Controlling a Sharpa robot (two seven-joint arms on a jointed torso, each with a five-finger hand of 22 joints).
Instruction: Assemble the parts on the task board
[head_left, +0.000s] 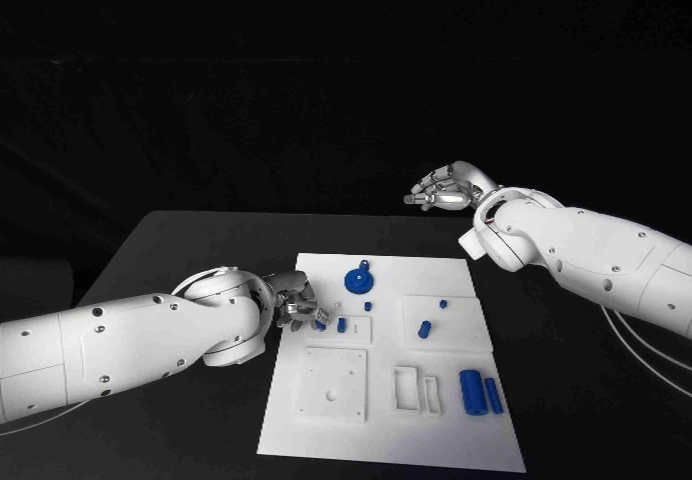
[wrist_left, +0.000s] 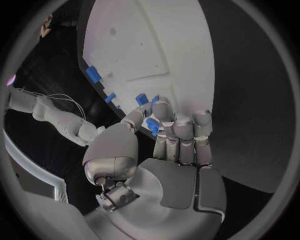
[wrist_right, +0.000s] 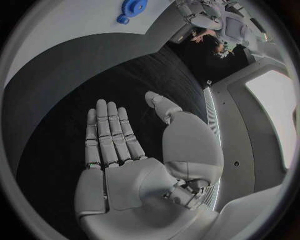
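1. Your left hand (head_left: 299, 305) sits at the task board's (head_left: 433, 440) left edge, fingers (wrist_left: 164, 112) pinching a small blue part (wrist_left: 152, 126)
2. Your right hand (head_left: 450, 188) hovers beyond the board above the counter (head_left: 188, 240), fingers straight, holding nothing

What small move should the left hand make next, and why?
Probably a short lift, to show whether it has the part. The left hand is at the board's left edge, fingers curled around a small blue part; whether they actually grip it cannot be told. The right hand hangs open beyond the board, holding nothing, so the work seems to be the left's.
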